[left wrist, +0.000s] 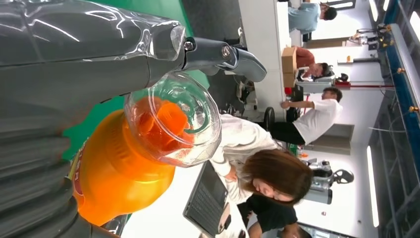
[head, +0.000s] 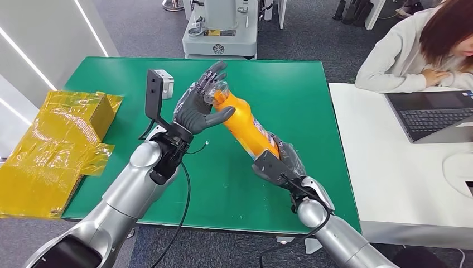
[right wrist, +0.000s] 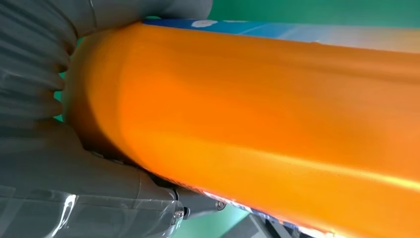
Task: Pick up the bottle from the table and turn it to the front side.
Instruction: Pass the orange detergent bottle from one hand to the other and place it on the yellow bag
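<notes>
1. The orange bottle (head: 245, 124) is already off the table, held tilted in the air above the middle of the green tabletop (head: 312, 89), so the pick-up looks done.
2. The right hand (head: 281, 159) grips its lower end, fingers wrapped round the body.
3. The left hand (head: 202, 103) has its fingers spread around the clear cap (left wrist: 173, 119) at the upper end, touching it; whether it grips firmly I cannot tell.
4. The label (right wrist: 277, 29) shows along one side; turning it to the front still seems unfinished.
5. Through the clear cap only an orange nozzle shows; the opaque body hides any contents.
6. A yellow wrapped box (head: 72, 114) sits on the tabletop's left end.
</notes>
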You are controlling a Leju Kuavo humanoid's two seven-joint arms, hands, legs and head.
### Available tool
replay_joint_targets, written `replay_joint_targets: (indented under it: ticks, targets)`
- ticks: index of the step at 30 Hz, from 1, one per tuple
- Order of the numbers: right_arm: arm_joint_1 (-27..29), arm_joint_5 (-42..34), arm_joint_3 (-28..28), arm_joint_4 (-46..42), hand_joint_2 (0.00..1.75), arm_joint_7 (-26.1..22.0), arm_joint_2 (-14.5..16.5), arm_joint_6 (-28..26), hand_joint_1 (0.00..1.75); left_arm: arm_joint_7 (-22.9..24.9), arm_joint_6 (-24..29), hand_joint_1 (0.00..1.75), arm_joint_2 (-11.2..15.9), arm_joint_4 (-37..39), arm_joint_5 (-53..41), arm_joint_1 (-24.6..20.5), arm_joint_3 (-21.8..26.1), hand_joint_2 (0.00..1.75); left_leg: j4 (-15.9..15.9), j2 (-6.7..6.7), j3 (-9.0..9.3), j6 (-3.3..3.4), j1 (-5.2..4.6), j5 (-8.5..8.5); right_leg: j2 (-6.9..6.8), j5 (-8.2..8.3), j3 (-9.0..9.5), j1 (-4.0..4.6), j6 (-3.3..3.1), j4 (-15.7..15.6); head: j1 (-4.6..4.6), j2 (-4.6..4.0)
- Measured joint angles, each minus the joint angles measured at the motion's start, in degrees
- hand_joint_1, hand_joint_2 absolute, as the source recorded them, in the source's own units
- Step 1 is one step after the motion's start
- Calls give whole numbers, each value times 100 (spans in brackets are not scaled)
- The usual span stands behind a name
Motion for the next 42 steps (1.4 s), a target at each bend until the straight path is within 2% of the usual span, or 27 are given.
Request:
replay_joint_targets:
  ticks: [9, 18, 25, 34, 38, 42]
  targets:
    - [339, 321, -91, -250, 175, -261, 2, -582, 175, -422, 307, 0, 9, 316, 207, -26, -49, 175, -3, -1, -3, 0, 0, 0, -1, -1, -1, 1, 1, 1, 0, 0]
    - [497, 458, -155, -399, 175, -182, 89, -642, 175, -404, 379, 0, -35, 374, 243, -31, 59, 175, -2, -1, -4, 0, 0, 0, -2, 0, 0, 0, 1, 1, 0, 0]
    - [330, 441, -155, -246, 175, -192, 342, -636, 175, -237, 306, 0, -202, 364, 144, -29, 38, 175, -2, -1, -5, 0, 0, 0, -1, 0, -1, 1, 1, 1, -1, 0]
    - [-68, 298, -192, 222, 175, -433, 638, -857, 175, -236, 276, 0, -313, 364, 229, -29, 9, 175, -2, -1, -4, 0, 0, 0, -1, 0, 0, 1, 0, 1, -1, 0]
    - [-216, 270, -192, 431, 175, -486, 715, -879, 175, -285, 250, 175, -337, 366, 249, -27, 9, 175, -2, -1, -5, 0, 0, 0, -1, 0, 0, 1, 1, 1, 0, 0]
    - [-283, 269, -192, 583, 175, -497, 781, -907, 175, -356, 245, 175, -336, 367, 224, -21, 9, 175, -2, -1, -5, 0, 0, 0, -1, 0, 0, 1, 1, 1, -1, 0]
